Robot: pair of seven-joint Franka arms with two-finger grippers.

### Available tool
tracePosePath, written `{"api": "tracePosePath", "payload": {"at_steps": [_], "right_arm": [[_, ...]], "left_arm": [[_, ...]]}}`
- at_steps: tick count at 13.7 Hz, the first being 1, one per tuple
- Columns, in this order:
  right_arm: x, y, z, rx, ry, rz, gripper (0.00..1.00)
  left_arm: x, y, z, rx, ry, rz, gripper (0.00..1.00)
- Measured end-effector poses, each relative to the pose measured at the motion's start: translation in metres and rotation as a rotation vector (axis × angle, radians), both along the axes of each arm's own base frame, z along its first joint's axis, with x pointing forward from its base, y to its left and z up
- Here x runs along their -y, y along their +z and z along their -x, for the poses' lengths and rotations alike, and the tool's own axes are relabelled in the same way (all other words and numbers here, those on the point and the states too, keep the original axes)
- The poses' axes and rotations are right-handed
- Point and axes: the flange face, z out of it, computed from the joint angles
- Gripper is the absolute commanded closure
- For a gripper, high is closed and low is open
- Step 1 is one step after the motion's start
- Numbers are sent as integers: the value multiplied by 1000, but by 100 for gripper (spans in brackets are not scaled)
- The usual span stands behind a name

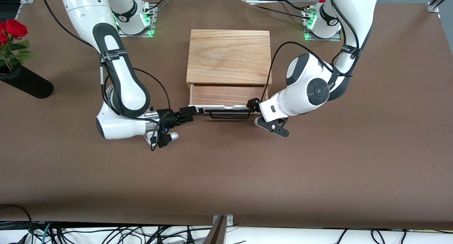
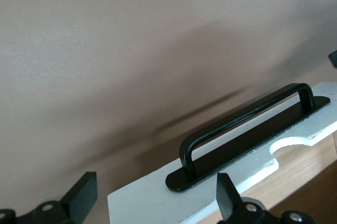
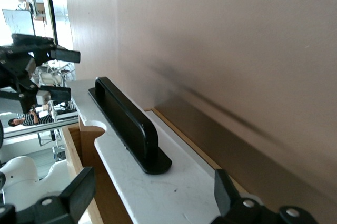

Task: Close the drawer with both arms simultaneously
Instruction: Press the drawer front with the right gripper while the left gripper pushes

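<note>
The drawer (image 1: 226,95) stands partly pulled out of the wooden box (image 1: 228,56), with its white front panel and black bar handle (image 1: 228,114) facing the front camera. My right gripper (image 1: 196,110) is open at the panel's end toward the right arm's side. In the right wrist view the gripper (image 3: 152,192) straddles the panel (image 3: 158,182) just short of the handle (image 3: 126,124). My left gripper (image 1: 253,104) is open at the panel's other end. In the left wrist view the gripper (image 2: 155,203) straddles the panel corner (image 2: 139,203) by the handle (image 2: 247,124).
A black vase (image 1: 26,82) with red roses (image 1: 14,28) lies at the right arm's end of the table. Brown table surface (image 1: 226,173) spreads between the drawer and the front camera. Black cables trail from both arms.
</note>
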Motion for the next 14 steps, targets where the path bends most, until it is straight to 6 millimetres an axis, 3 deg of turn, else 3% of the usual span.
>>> {"api": "tracePosePath", "payload": {"at_steps": [14], "right_arm": [[1,-27,6,-8,-10,29,0]], "left_arm": [[0,-1,-5,58,-40,6,0]]}}
